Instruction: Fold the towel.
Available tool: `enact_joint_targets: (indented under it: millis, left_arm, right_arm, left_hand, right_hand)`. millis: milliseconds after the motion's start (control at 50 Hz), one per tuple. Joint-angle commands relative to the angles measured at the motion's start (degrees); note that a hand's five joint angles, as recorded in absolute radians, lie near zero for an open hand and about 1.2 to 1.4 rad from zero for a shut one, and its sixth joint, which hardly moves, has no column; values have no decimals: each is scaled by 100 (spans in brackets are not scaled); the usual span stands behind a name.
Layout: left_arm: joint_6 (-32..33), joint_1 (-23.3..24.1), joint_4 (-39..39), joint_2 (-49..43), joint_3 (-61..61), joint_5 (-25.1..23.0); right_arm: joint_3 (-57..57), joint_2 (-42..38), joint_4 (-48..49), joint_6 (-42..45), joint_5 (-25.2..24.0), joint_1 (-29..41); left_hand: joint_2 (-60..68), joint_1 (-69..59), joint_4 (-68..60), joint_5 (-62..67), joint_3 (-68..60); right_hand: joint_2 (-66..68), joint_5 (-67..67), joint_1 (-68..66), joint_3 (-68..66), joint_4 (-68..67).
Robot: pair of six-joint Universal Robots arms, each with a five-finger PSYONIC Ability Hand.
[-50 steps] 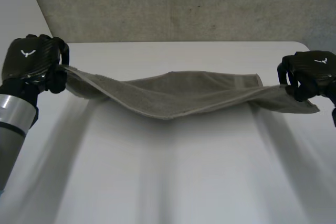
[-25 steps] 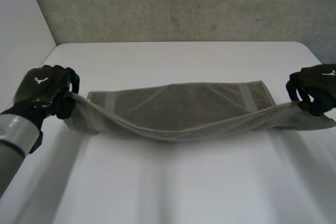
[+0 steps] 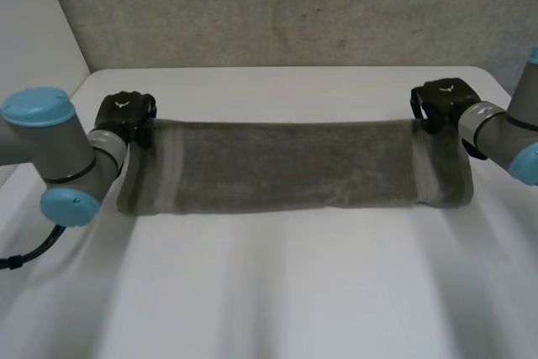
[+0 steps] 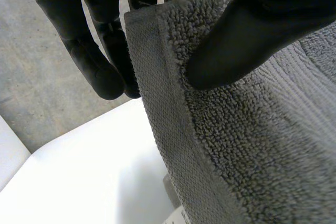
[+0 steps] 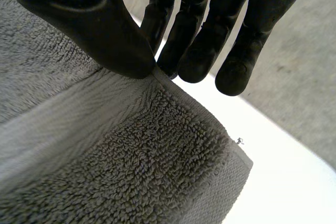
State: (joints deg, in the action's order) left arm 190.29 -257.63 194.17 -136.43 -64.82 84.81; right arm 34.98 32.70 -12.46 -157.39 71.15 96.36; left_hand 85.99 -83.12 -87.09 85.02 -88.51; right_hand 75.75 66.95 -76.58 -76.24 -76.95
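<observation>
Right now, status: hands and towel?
Left hand pinches towel at far left corner; right hand pinches far right corner. Towel's near part on white table, far edge held up. Nothing in the way.

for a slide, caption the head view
Left hand and right hand pinch the far corners of a grey towel stretched across the white table.

A white worktop (its far corners rounded) runs back to a speckled grey concrete wall rising behind it.

Grey tubular left arm and right arm carry round light-blue caps; black left hand and right hand each bear a small white emblem.
</observation>
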Motion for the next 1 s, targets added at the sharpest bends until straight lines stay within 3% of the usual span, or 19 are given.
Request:
enact_joint_targets:
  millis: [20,140,160,180,200,220,240,260,380,440,540,660,760,880,1000]
  left_arm:
    - [-1,134,-178,-481,690,18]
    - [8,195,-231,-763,1085,123]
    - [0,195,-239,-797,1146,123]
    - [-1,195,-248,-815,1182,123]
    - [-1,195,-248,-815,1182,123]
    - [-18,195,-274,-807,1182,132]
    - [-18,195,-275,-807,1182,132]
    - [-9,195,-309,-781,1182,132]
    - [-36,195,-686,-509,1147,132]
    - [-53,195,-959,-167,955,141]
    - [-62,187,-1136,491,280,123]
    - [-71,187,-1048,1268,-751,79]
    - [-71,213,-566,2136,-2111,53]
    - [-53,345,-99,2454,-2747,44]
    - [-36,371,306,2516,-3054,53]
  right_arm:
    - [-667,-528,358,-108,145,120]
    - [-1045,-905,419,-108,127,190]
    - [-1071,-958,446,-108,136,216]
    - [-1072,-959,446,-108,136,217]
    - [-1080,-985,472,-116,188,260]
    - [-1081,-985,473,-116,189,261]
    - [-1063,-977,481,-125,258,287]
    - [-1037,-950,473,-125,363,313]
    - [-905,-748,437,-108,681,348]
    - [-500,-238,411,-99,742,366]
    - [1244,1208,455,-90,725,287]
    - [2932,2317,586,-72,725,269]
    - [3701,2653,780,-55,725,269]
    - [4736,2724,1491,173,725,24]
    - [4826,2460,1677,402,734,-29]
  left_hand:
    - [-599,312,709,-1502,851]
    - [-599,312,709,-1502,851]
    - [-599,312,709,-1502,851]
    - [-2861,2575,2971,-3765,3113]
    - [-2884,2598,2994,-3788,3136]
    - [-6331,6045,6441,-7235,6583]
    - [-6366,6080,6476,-7270,6618]
    - [-7599,7312,7709,-8502,7851]
    - [-7577,7291,7687,-8481,7829]
    - [-7577,7291,7687,-8481,7829]
    - [-7577,7291,7687,-8481,7829]
    - [-7577,7291,7687,-8481,7829]
    - [-7577,7291,7687,-8481,7829]
    - [-7577,7291,7687,-8481,7829]
    - [-7561,7274,7670,-8464,7812]
  right_hand:
    - [425,305,-342,-376,-305]
    - [425,305,-342,-376,-305]
    - [-2533,-2653,2616,2582,2654]
    - [-2563,-2683,2646,2612,2683]
    - [-6077,-6197,6160,6126,6197]
    - [-6112,-6232,6196,6161,6233]
    - [-6575,-6695,6658,6624,6695]
    - [-6575,-6695,6658,6624,6695]
    - [-6575,-6695,6658,6624,6695]
    - [-6575,-6695,6658,6624,6695]
    - [-6575,-6695,6658,6624,6695]
    - [-6575,-6695,6658,6624,6695]
    - [-6575,-6695,6658,6624,6695]
    - [-5860,-5980,5943,5909,5981]
    - [-5658,-5778,5741,5707,5779]
